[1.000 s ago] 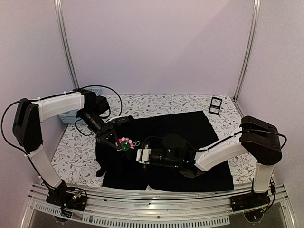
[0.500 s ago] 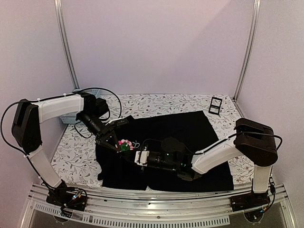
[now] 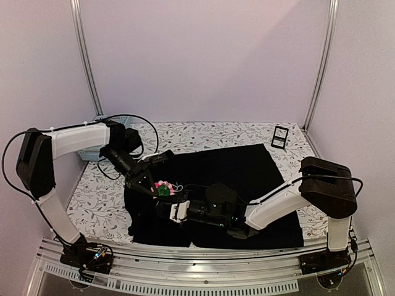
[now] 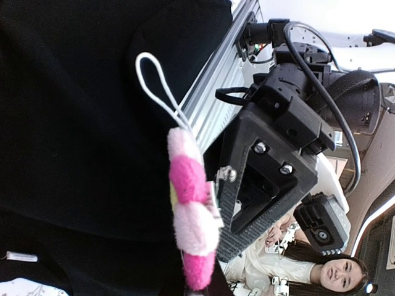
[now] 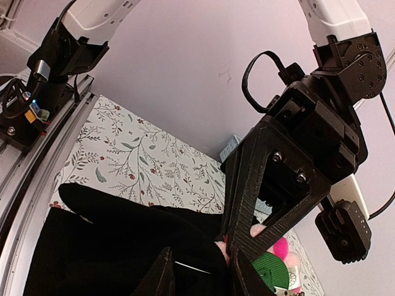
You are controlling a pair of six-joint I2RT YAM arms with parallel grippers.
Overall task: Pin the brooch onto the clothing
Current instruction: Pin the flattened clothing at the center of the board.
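The brooch (image 3: 163, 187), pink petals round a green centre, is held in my shut left gripper (image 3: 150, 187) just above the left part of the black shirt (image 3: 247, 166). In the left wrist view the brooch (image 4: 188, 185) shows edge-on with a white loop on top, against black fabric. My right gripper (image 3: 174, 209) is raised above the shirt, right beside the brooch. In the right wrist view its jaws (image 5: 203, 280) are opening by a raised fold of black shirt (image 5: 123, 234). The left gripper's finger (image 5: 271, 185) and the brooch (image 5: 274, 268) are just beyond the fold.
A small black stand (image 3: 279, 137) sits at the back right of the floral table (image 3: 203, 132). A light-blue basket (image 3: 92, 151) stands at the back left behind the left arm. A metal rail (image 3: 203, 280) runs along the near edge.
My right gripper has moved left above the shirt towards the brooch. My left gripper with the brooch has stayed almost still.
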